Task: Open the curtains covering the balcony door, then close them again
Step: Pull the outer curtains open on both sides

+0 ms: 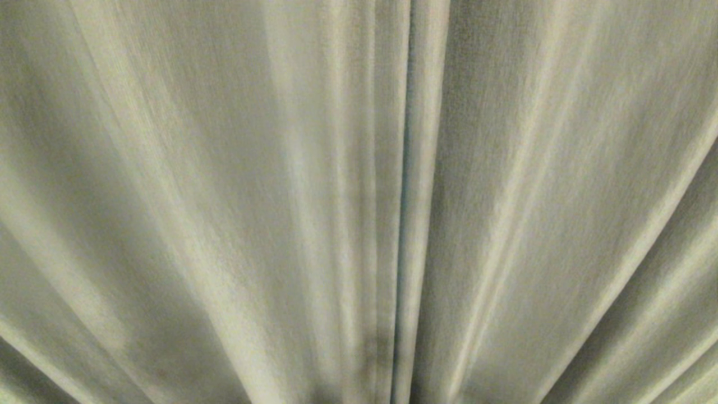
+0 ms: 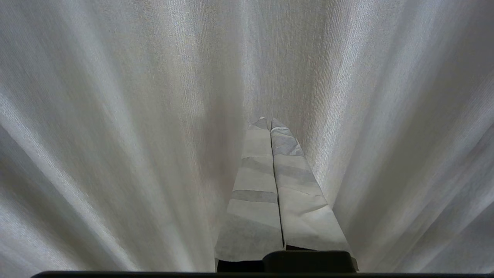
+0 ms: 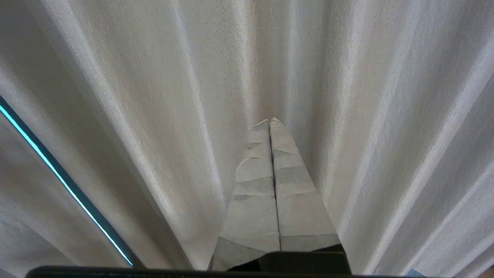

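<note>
No writing, label, brand mark, number or sign can be read anywhere on the curtains (image 1: pixel 224 196), whose plain pleated beige-grey fabric fills every view.

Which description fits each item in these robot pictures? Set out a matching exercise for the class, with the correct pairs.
Items
1. curtains
2. left gripper
3. right gripper
4. seam between the two drapes

Descriptions
A. runs down just right of the head view's middle
B. drawn together, filling every view
C. shut and empty, with a thin bright gap in the fabric off to one side of its wrist view
D. shut and empty, only unbroken fabric ahead

Pairs: 1-B, 2-D, 3-C, 4-A
</note>
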